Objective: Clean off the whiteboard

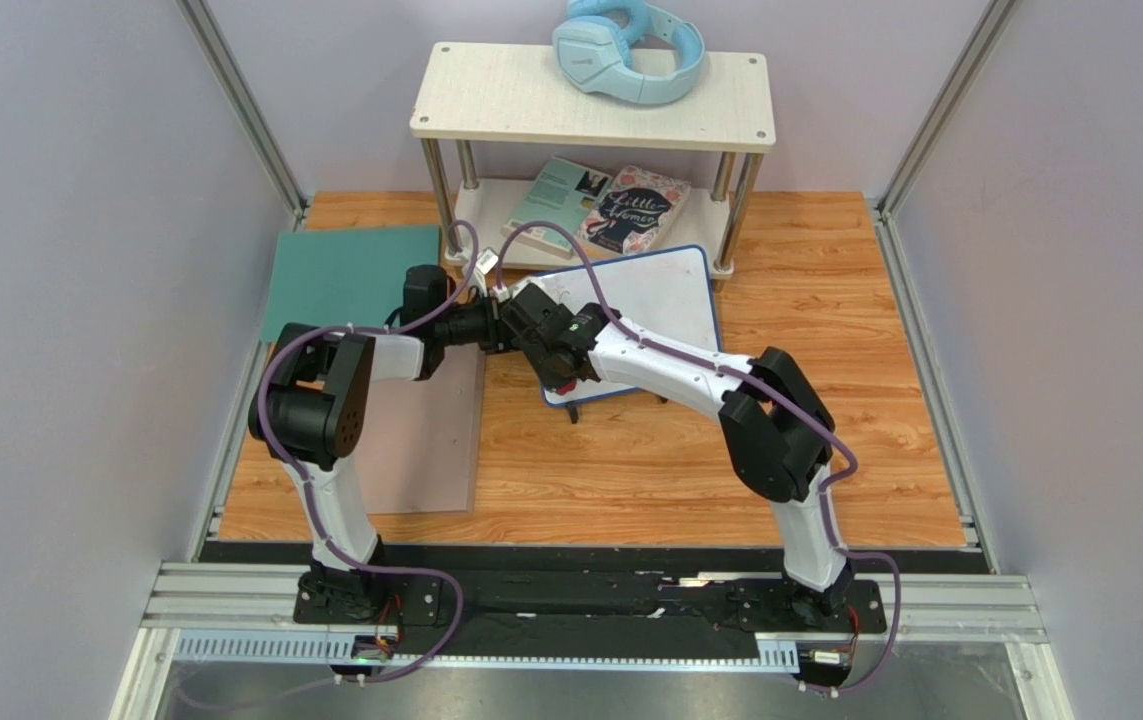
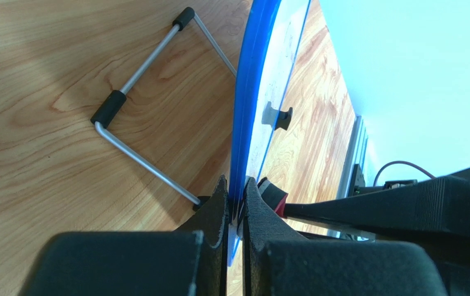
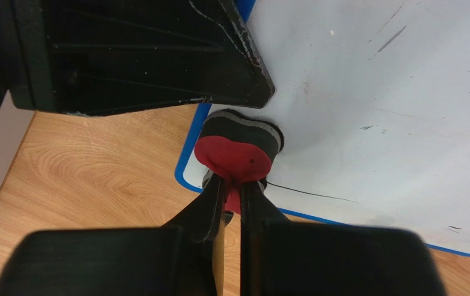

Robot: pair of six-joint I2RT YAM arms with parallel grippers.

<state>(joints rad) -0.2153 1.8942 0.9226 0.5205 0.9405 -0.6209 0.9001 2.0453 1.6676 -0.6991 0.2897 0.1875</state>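
The whiteboard (image 1: 660, 300), white with a blue frame, stands tilted on the wooden table in front of the shelf. My left gripper (image 1: 508, 321) is shut on its left edge; the left wrist view shows both jaws pinching the blue frame (image 2: 241, 142), with the wire stand (image 2: 138, 68) and its black feet behind. My right gripper (image 3: 232, 190) is shut on a red and black eraser (image 3: 237, 151), which presses on the board's lower left corner. A thin black line (image 3: 317, 194) and a few small marks (image 3: 392, 38) show on the white surface (image 3: 379, 105).
A two-tier shelf (image 1: 592, 93) stands behind the board, with blue headphones (image 1: 628, 48) on top and two books (image 1: 603, 203) below. A teal mat (image 1: 349, 278) and a grey-brown mat (image 1: 435, 435) lie at the left. Grey walls close in both sides.
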